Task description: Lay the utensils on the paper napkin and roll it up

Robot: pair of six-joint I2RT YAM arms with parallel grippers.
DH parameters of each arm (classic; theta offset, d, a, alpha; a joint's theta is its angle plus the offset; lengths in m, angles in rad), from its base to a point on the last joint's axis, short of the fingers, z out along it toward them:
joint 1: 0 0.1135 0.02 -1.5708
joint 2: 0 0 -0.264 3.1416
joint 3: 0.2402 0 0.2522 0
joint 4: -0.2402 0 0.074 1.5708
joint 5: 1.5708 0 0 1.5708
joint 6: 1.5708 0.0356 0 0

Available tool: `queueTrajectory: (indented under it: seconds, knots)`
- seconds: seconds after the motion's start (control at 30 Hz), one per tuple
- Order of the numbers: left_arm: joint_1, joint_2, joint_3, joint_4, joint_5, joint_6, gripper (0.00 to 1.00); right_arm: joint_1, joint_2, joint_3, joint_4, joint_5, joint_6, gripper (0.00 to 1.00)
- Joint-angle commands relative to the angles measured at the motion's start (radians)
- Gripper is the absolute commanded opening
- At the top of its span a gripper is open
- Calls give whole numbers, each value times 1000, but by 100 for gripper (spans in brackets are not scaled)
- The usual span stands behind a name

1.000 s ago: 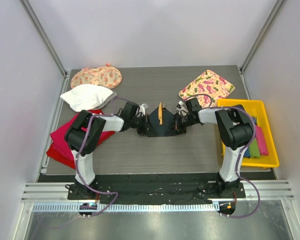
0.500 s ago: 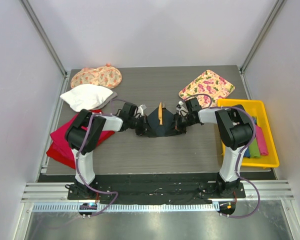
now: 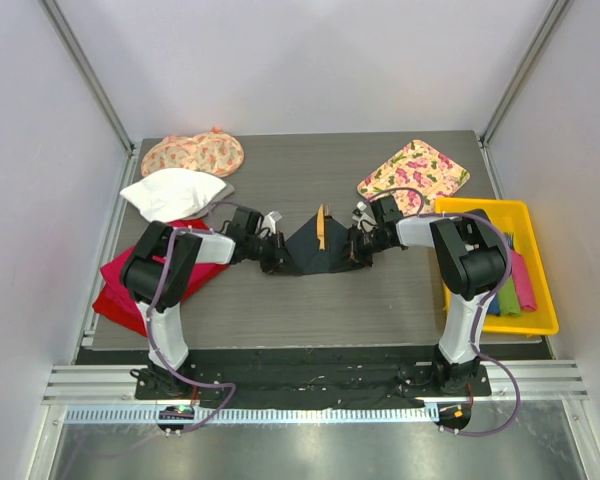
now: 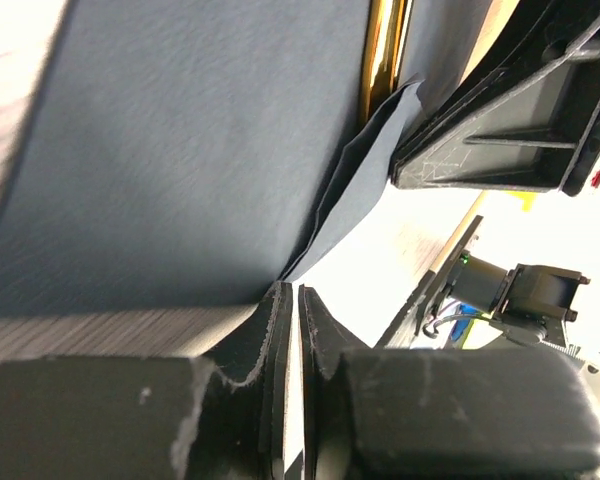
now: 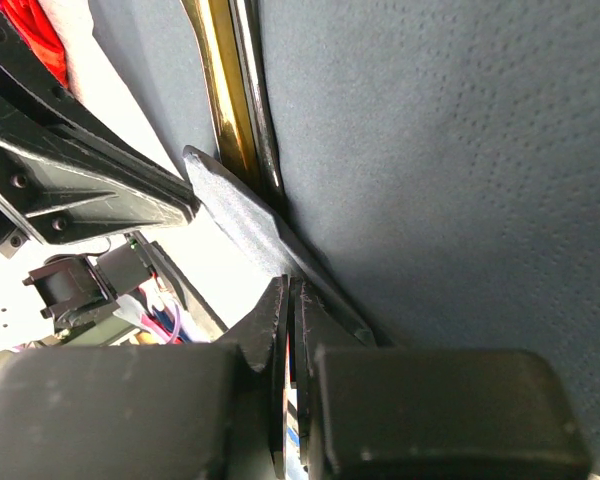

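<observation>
Left end effector (image 3: 273,256) backed leftward; it and right end effector (image 3: 355,250) each clamp paper napkin (image 3: 310,258) edges, utensils (image 3: 321,228) mid-sheet.

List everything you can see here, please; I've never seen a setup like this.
paper napkin: one, navy-black, table centre
utensils: count unclear, tan-orange, on the napkin
round floral cloths: apparently two, pink-orange, far left
square floral cloth: one, yellow-pink, far right
white cloth: one, left
red cloth: one, left edge
yellow tray: one, right edge
rolled items: several, pink, green, blue, in tray
table: one, dark grey
left end effector: black, pinching napkin's left edge
right end effector: black, pinching napkin's right edge
</observation>
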Motion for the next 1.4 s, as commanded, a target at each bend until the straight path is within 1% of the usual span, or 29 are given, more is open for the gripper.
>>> queueTrajectory:
  seconds: [0.0, 0.07, 0.17, 0.43, 0.67, 0.8, 1.0, 1.23, 1.37]
  knots:
    - [19, -64, -36, 20, -2, 24, 12, -6, 24, 8, -25, 112, -48, 1]
    - [10, -100, -24, 56, 19, 15, 14, -5, 24, 8, -25, 107, -48, 1]
    - [-5, -107, 13, 68, 35, 18, 15, -5, 20, 8, -26, 103, -45, 1]
    - [-43, -42, 67, 137, 22, -25, 15, -5, 7, 8, -31, 101, -41, 1]
    - [-51, 24, 107, 165, 9, -59, 14, -5, 8, 9, -31, 100, -41, 1]
    - [-51, 52, 110, 140, -22, -48, 13, -6, 10, 9, -31, 101, -41, 1]
    - [-51, 84, 107, 104, -77, -43, 8, -6, -10, 14, -37, 92, -47, 1]
    - [-51, 92, 102, 84, -91, -26, 5, -6, -56, 38, -42, 71, -47, 3]
    - [-51, 90, 107, 64, -99, -13, 5, -5, -81, 84, -43, 78, -48, 3]
